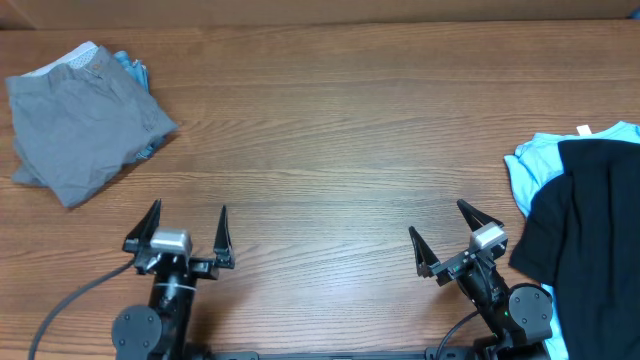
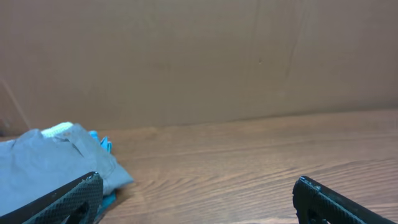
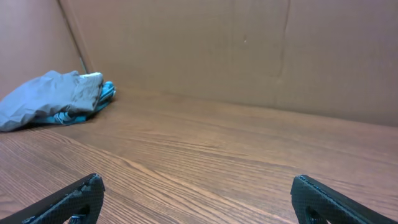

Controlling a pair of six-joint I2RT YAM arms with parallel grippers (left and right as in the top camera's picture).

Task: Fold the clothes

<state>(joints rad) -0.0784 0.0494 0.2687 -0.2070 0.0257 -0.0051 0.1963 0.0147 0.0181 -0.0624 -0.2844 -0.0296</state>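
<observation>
Clothes lay in two heaps at opposite ends of the table [image 1: 330,130], with both grippers spread wide near its front edge.

A gray garment [image 1: 85,120] rested at the far left corner on top of a blue cloth [image 1: 133,70], whose edge showed along its far side. At the right edge a black garment [image 1: 585,210] lay over a pale blue shirt [image 1: 535,165], partly out of the overhead view. The left gripper [image 1: 189,208] stood left of centre, well apart from the gray garment, its fingers parted over bare wood. The right gripper [image 1: 437,218], near the black garment but not touching it, was parted likewise. A brown wall [image 2: 186,56] backed the table.
</observation>
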